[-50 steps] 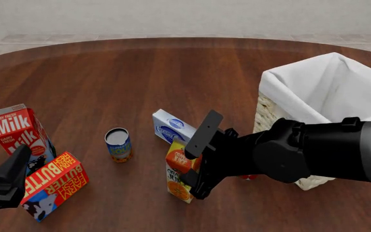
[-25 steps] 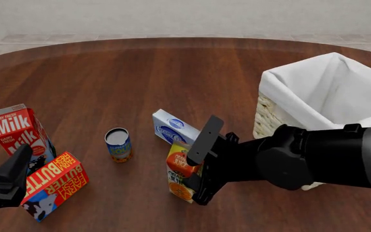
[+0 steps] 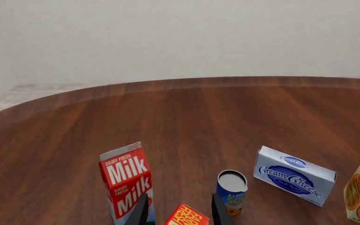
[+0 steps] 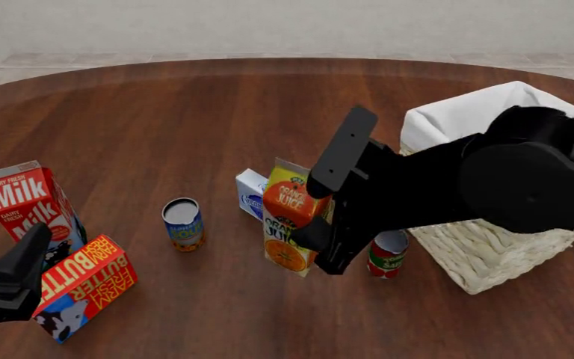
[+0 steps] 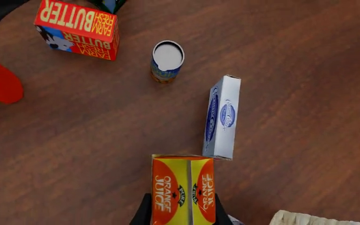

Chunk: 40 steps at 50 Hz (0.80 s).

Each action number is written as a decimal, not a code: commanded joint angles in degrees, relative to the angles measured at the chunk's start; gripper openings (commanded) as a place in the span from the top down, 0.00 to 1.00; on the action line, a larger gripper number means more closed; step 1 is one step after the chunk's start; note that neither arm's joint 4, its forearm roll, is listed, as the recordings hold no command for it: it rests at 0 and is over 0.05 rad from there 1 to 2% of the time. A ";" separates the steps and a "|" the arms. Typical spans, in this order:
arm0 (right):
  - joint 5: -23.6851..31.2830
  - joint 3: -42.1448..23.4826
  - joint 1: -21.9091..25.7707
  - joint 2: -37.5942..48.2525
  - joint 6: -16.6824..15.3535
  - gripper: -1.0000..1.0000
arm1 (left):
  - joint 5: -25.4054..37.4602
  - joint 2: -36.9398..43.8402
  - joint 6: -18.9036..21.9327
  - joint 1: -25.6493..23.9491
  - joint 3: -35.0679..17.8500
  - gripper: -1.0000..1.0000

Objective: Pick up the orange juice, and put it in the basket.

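Bare dark wooden table (image 4: 217, 112) stretches behind the clutter to its curved far edge. The right gripper (image 4: 319, 208) has its fingers clamped on the tall yellow-and-orange gable-top orange juice carton (image 4: 292, 215), held just left of the large pale wicker basket (image 4: 486, 254) with white lining; the black arm hides much of the basket's near rim. The left gripper (image 3: 176, 211) shows only finger tips, spread apart, holding nothing.
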 commanded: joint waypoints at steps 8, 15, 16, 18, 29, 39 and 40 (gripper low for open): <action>23.53 -17.40 -2.88 -9.19 -1.28 1.00 | 2.37 -2.92 -0.37 -0.60 -0.02 0.00; 32.98 -27.44 -5.62 -10.13 -2.47 1.00 | 0.82 -0.95 -0.83 0.19 -0.01 0.00; 34.52 -29.41 -6.37 -10.06 -2.67 1.00 | 0.83 -0.99 -0.89 0.26 -0.01 0.00; 37.73 -33.68 -6.94 -9.75 -2.68 1.00 | 0.84 -1.05 -0.96 0.25 -0.01 0.00; 40.15 -36.84 -13.58 -11.15 -5.95 1.00 | 1.69 -1.61 -1.17 0.67 0.00 0.00; 40.15 -39.30 -21.34 -11.65 -8.26 1.00 | 2.01 -1.74 -0.93 1.15 0.00 0.00; 40.15 -39.54 -21.50 -11.72 -8.18 1.00 | 2.17 -1.91 -0.89 1.13 0.00 0.00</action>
